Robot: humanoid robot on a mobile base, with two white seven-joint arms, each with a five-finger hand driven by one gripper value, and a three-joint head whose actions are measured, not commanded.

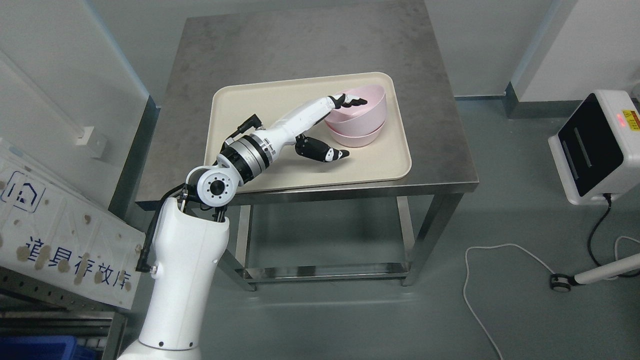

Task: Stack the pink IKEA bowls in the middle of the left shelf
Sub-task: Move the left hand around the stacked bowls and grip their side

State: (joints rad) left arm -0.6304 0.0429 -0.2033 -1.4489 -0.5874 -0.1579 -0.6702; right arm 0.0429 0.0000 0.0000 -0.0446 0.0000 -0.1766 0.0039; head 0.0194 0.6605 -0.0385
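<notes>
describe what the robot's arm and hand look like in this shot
The left arm is glossy white plastic, with a round white joint, a silver-and-black ringed wrist and thin black cables alongside. The left robot hand has a white palm and black fingers with white tips. No right arm shows.

Two pink bowls nested upright (upper one tilted), glossy, at the cream tray's right side

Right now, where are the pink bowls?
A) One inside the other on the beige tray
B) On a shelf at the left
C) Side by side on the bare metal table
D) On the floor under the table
A: the two pink bowls sit nested, the upper one tilted, on the beige tray on the metal table, with the left hand reaching over the upper bowl's rim.
</notes>
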